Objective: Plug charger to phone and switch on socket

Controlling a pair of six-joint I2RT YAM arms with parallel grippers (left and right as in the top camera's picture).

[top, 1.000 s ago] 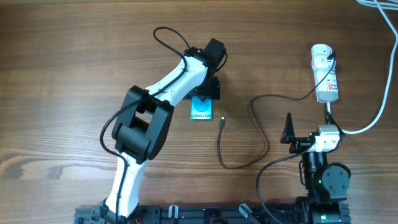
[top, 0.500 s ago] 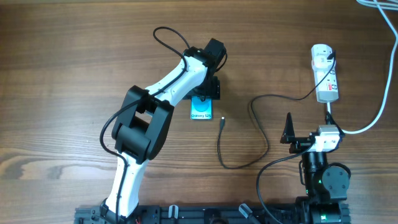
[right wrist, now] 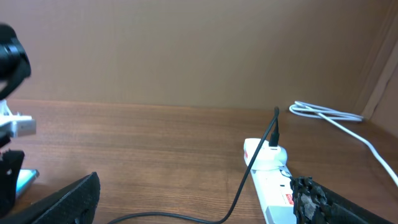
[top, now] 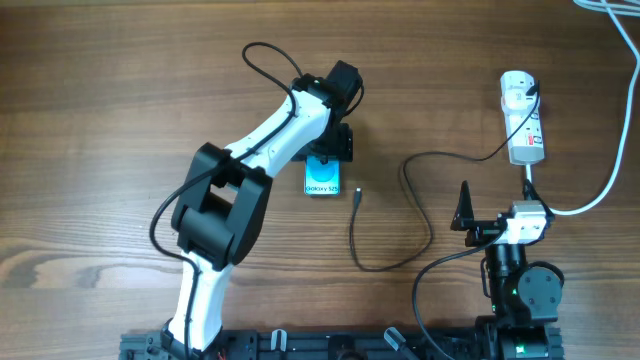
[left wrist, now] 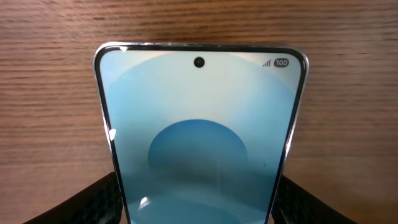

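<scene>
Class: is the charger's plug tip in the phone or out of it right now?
Out. The charger tip lies on the table, beside the phone and apart from it, with bare wood between them.

The counter in front of me is brown wood with a long grain. The phone lies flat on it near the middle, cyan screen up, with dark lettering at the edge nearest me. Just to its right, not touching it, rests the small black plug tip of the charger. Its thin black cable loops towards me, curls away again and runs off to the socket. That white strip lies lengthwise at my far right, with a white adapter seated in its far end. A thick white cord trails over the wood beside it.
</scene>
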